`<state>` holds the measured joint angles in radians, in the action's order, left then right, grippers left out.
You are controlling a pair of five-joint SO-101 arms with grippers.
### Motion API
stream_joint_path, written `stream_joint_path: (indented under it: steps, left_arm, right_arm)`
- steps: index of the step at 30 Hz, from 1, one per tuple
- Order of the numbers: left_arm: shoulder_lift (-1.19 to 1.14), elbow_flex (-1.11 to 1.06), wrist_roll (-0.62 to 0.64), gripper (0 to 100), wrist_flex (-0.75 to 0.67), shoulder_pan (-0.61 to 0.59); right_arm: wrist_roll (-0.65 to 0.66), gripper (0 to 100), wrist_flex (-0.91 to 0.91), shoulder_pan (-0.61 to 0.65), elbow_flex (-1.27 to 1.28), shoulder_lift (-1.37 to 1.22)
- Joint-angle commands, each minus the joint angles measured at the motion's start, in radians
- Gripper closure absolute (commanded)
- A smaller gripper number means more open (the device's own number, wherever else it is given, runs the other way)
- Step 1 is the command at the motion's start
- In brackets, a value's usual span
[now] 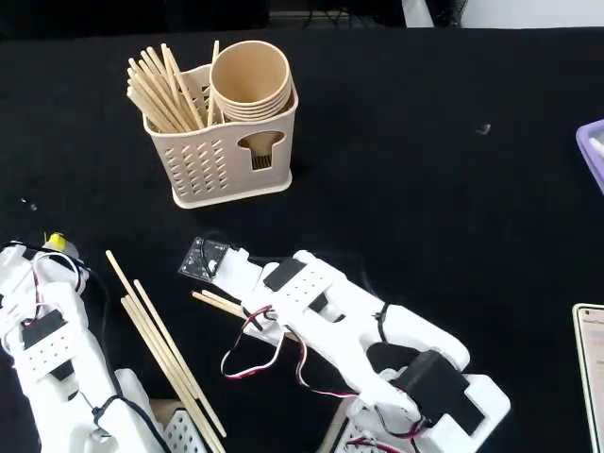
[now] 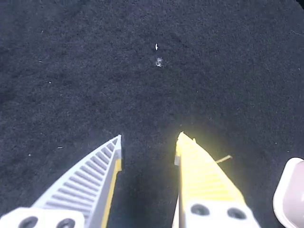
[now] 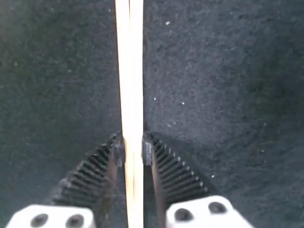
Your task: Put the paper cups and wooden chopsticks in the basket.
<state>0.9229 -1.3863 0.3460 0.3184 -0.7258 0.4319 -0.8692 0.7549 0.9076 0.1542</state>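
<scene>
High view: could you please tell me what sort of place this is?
Probably a robotics test bench: a black-covered table, the left arm and right arm at its near edge, and a basket of paper cups and chopsticks.

The left arm (image 1: 47,349) sits folded low, well on the near side of the basket (image 1: 222,156) and off to its left. The left pincer (image 2: 149,137) is parted, with nothing between its jaws. The right arm (image 1: 359,330) stretches low toward the basket. The right pincer (image 3: 133,142) is clamped on two chopsticks (image 3: 129,71), which run out past its tips.
</scene>
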Motion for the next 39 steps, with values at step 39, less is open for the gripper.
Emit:
stream_joint_path:
  steps: [39]
  left_arm:
    - [0.009,0.03,-0.012,81,-0.017,0.008]
  right_arm:
    - [-0.439,98.7,0.563,-0.157,-0.636,0.443]
